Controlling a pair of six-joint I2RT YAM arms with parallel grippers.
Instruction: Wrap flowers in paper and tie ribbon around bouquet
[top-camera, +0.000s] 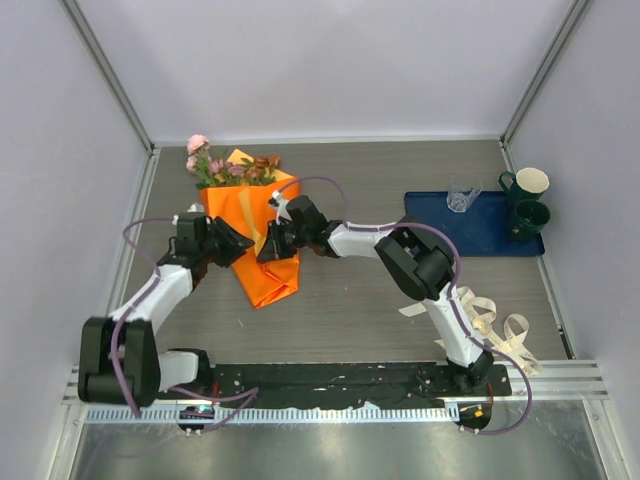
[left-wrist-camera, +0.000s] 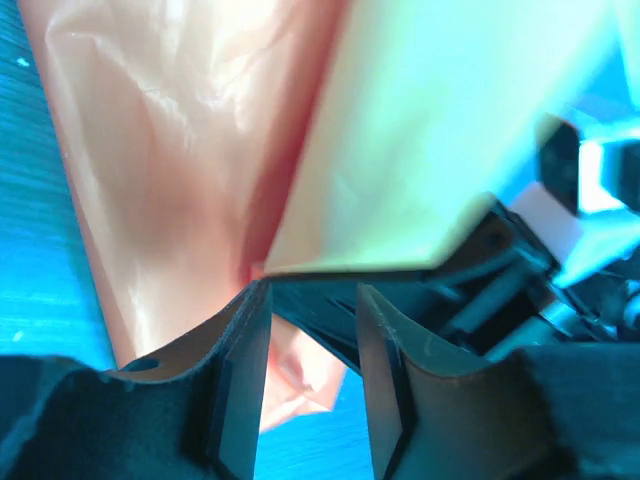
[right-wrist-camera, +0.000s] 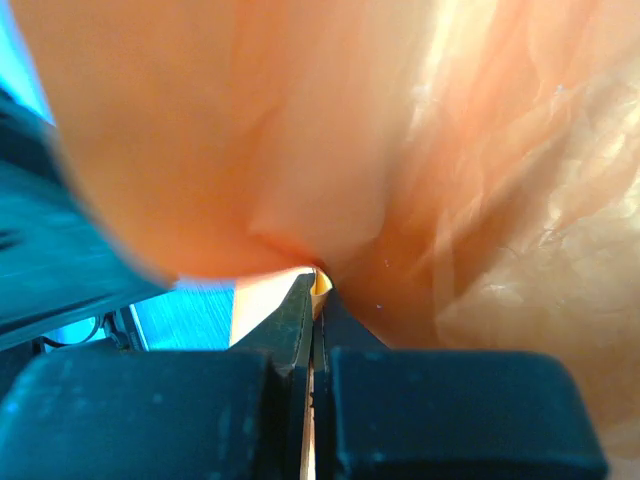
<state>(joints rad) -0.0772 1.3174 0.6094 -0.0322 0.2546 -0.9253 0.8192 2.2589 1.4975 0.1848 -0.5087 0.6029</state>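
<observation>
At the left, the left arm (top-camera: 160, 285) reaches in toward the bouquet (top-camera: 240, 205), which lies on the table (top-camera: 350, 310) left of centre. The left jaws are spread. In the left wrist view their fingers (left-wrist-camera: 240, 380) stand apart at a folded edge of the paper (top-camera: 270, 285), and we see nothing pinched in the gap. The flowers (top-camera: 232, 168) stick out of the far end of the orange cone, which tapers toward the near side. The right arm (top-camera: 445, 300) bends in from the right, and the right jaws are pressed together on a thin fold of the paper, which the right wrist view shows nipped at the fingertips (right-wrist-camera: 295, 330). Farther right, a blue tray (top-camera: 480, 235) holds a clear glass (top-camera: 462, 195) and two dark green mugs (top-camera: 527, 184). The ribbon (top-camera: 487, 318) lies looped on the table near the right arm's base, well apart from the bouquet.
</observation>
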